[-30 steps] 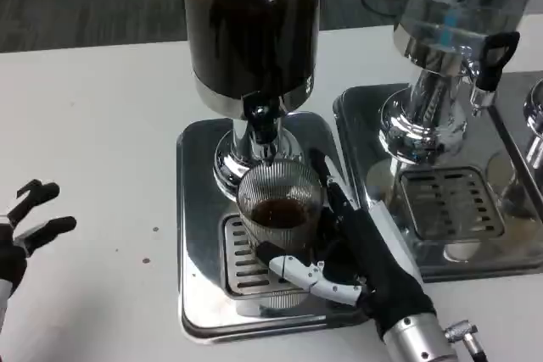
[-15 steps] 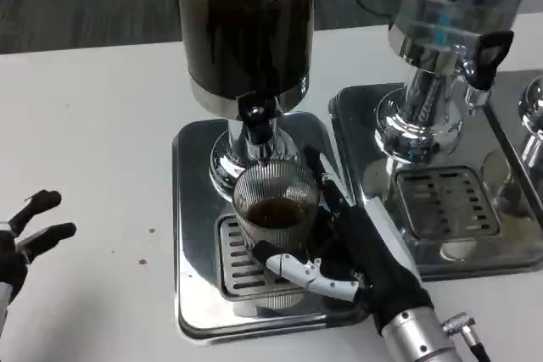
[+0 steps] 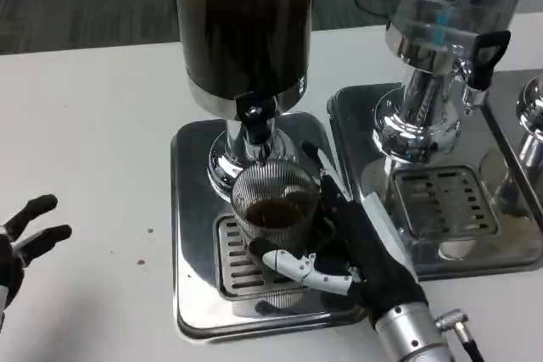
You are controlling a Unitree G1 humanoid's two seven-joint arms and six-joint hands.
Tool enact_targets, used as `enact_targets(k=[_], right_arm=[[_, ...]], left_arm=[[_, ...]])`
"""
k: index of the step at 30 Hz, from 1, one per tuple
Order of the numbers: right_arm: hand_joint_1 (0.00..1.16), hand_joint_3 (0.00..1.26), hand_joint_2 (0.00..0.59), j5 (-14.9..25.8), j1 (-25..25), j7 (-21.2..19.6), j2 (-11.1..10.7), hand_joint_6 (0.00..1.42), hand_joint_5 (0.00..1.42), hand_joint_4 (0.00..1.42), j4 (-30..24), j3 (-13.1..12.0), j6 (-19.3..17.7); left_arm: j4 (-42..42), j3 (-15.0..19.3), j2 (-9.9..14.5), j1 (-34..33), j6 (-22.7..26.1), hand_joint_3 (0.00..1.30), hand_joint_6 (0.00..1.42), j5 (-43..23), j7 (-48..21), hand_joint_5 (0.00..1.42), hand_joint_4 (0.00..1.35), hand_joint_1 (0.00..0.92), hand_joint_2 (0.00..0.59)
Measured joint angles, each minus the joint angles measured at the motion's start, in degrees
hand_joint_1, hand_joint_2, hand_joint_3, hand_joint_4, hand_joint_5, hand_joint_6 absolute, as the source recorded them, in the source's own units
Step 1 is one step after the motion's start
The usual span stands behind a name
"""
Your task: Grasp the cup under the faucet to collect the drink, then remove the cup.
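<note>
A ribbed clear glass cup with dark drink in its bottom stands on the drip grate under the black faucet of the dark drink dispenser. My right hand is closing around the cup from the right side, thumb across its front low down and fingers behind it. Far off at the left edge my left hand hovers over the white table with its fingers apart, holding nothing.
The dispenser sits on a steel drip tray. A second dispenser with clear liquid and its own steel tray stands close on the right. Bare white table spreads to the left.
The whole picture has shifted slightly, so the camera moved. My right hand is closing around the cup under the faucet. The left hand has hardly moved.
</note>
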Motion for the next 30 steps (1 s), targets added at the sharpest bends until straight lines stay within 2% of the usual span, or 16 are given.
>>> enact_targets(k=[14,26,30], right_arm=[[0.88,0.33,0.163,-1.7,0.0,-4.1,0.8,0.65,0.47,0.42,0.0,-0.1,0.6],[0.91,0.43,0.177,-2.2,0.9,-4.8,0.9,0.84,0.6,0.51,-0.6,0.1,0.4],[0.91,0.43,0.177,-2.1,2.0,-6.5,1.2,0.87,0.61,0.52,-0.1,-0.1,-1.5]], left_arm=[[-0.6,0.2,-0.2,0.4,0.0,0.28,0.2,0.1,0.0,0.29,0.17,0.0,0.146],[-0.8,0.2,-0.4,0.7,0.0,0.28,0.2,0.1,0.0,0.29,0.18,0.0,0.147],[-0.8,0.1,-0.4,0.7,0.2,0.28,0.2,0.1,0.0,0.29,0.18,0.0,0.147]])
